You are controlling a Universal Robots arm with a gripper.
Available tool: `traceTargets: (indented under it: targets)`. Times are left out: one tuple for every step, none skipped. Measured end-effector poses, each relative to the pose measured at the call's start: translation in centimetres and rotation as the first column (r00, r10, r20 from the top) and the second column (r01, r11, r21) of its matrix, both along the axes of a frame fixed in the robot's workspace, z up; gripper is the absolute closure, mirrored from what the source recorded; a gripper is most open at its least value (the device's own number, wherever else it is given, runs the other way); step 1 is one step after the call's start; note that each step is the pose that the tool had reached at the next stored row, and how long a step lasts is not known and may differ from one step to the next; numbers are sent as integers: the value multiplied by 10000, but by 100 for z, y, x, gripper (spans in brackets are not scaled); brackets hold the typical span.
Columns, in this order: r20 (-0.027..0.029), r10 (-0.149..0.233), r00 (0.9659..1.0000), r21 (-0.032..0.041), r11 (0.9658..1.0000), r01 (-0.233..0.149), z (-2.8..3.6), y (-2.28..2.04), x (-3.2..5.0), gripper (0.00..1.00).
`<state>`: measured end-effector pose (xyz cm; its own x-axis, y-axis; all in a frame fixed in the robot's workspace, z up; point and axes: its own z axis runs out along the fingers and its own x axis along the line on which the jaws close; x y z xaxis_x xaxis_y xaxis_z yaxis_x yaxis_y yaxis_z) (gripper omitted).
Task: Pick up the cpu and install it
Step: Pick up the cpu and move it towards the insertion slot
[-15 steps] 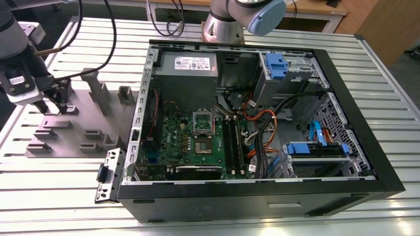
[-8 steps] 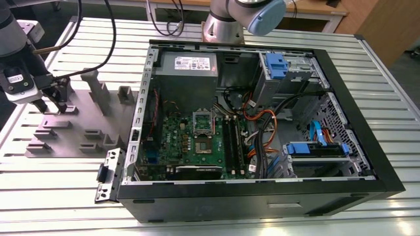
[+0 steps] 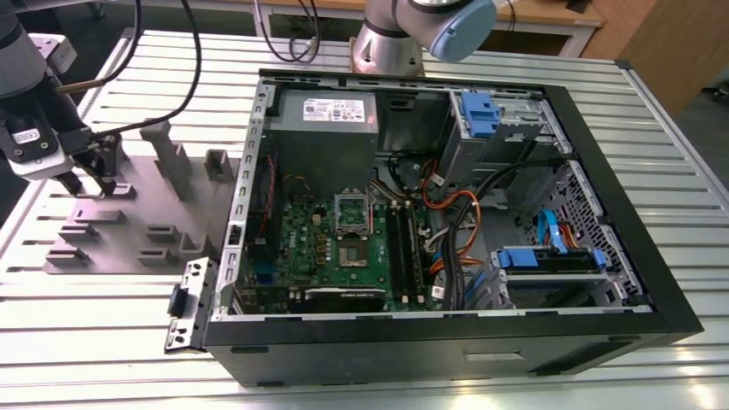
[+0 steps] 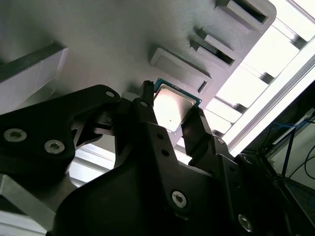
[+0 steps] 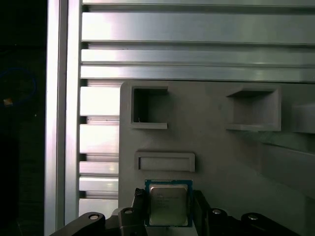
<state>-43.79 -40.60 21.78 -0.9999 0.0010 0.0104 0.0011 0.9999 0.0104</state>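
Grey plastic fixture plate (image 3: 125, 231) lies at the left of the exterior view, and the gripper (image 3: 94, 175) stands over its upper left part. In both wrist views the cpu (image 4: 173, 109) (image 5: 168, 205) sits just above that plate, between fingers closed to chip width on two opposite edges. The pick-up looks to be the step in hand. To the right, the open computer case (image 3: 456, 342) holds the motherboard (image 3: 341, 248), whose socket (image 3: 353, 209) looks unfilled; seating calls for a level, square hold

cpu (image 4: 173, 109) edges behind the fingers (image 4: 196, 129)
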Motion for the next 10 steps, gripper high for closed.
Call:
traceTargets:
  targets:
    - [0,0,10000,0,10000,0,5,0,0,53]
    - [1,0,10000,1,10000,0,11,0,0,53]
    - [1,0,10000,1,10000,0,17,0,0,53]
    - [1,0,10000,1,10000,0,23,0,0,53]
    - [1,0,10000,1,10000,0,30,0,0,53]
    - [1,0,10000,1,10000,0,36,0,0,53]
    - [1,0,10000,1,10000,0,42,0,0,53]
    - [1,0,10000,1,10000,0,48,0,0,53]
    - [1,0,10000,1,10000,0,55,0,0,53]
    - [2,0,10000,1,10000,0,61,0,0,53]
